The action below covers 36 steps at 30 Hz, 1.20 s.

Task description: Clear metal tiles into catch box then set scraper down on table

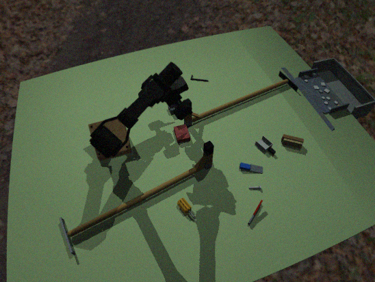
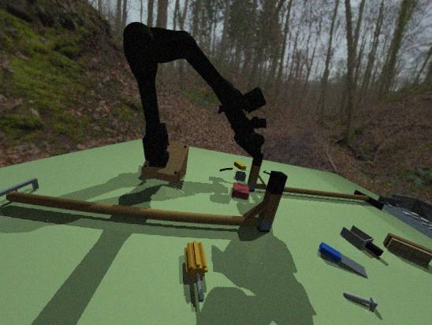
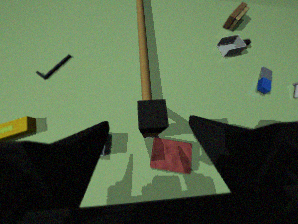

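Note:
A wooden scraper (image 1: 239, 99) (image 2: 323, 193) (image 3: 144, 55) lies on the green table, its blade at the near edge of the steel bench plate (image 1: 309, 94). Several small pale tiles (image 1: 325, 92) lie on the plate. The grey catch box (image 1: 352, 82) adjoins the plate's far end. My gripper (image 1: 187, 118) (image 2: 255, 158) (image 3: 149, 122) is open, right over the scraper's upright black grip (image 3: 152, 116). The grip shows between the fingers, which are not closed on it.
A second wooden scraper (image 1: 137, 200) (image 2: 118, 211) lies toward the front left, its grip (image 1: 208, 148) upright. A red block (image 1: 182, 133) (image 3: 171, 155) sits beside my gripper. A yellow screwdriver (image 1: 185, 206), blue knife (image 1: 250, 168), grey scoop (image 1: 265, 144), brown block (image 1: 292, 140), bolt (image 1: 255, 187) and hex key (image 1: 199, 79) lie scattered.

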{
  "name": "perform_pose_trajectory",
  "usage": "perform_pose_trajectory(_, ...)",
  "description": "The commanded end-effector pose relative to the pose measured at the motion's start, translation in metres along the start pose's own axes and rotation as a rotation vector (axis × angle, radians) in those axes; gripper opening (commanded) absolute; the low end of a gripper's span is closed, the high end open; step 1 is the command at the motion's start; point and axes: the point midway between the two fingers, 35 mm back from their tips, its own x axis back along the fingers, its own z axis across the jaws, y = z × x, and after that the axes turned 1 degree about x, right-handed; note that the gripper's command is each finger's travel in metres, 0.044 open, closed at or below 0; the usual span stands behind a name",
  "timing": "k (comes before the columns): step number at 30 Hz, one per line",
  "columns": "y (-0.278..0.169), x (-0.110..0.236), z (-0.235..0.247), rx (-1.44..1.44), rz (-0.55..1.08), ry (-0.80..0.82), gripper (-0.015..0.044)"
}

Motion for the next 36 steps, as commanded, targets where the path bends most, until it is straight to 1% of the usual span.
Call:
perform_pose_trajectory(1,0.000,-0.007,0.000,0.002,0.000,0.003,0.0440)
perform_pose_trajectory(23,-0.002,-0.042,-0.003,0.003,-0.005,-0.004,0.0440)
perform_pose_trajectory(24,-0.002,-0.037,-0.003,0.001,-0.003,-0.006,0.0414)
perform_pose_trajectory(36,-0.002,-0.037,-0.003,0.001,-0.003,-0.006,0.0099)
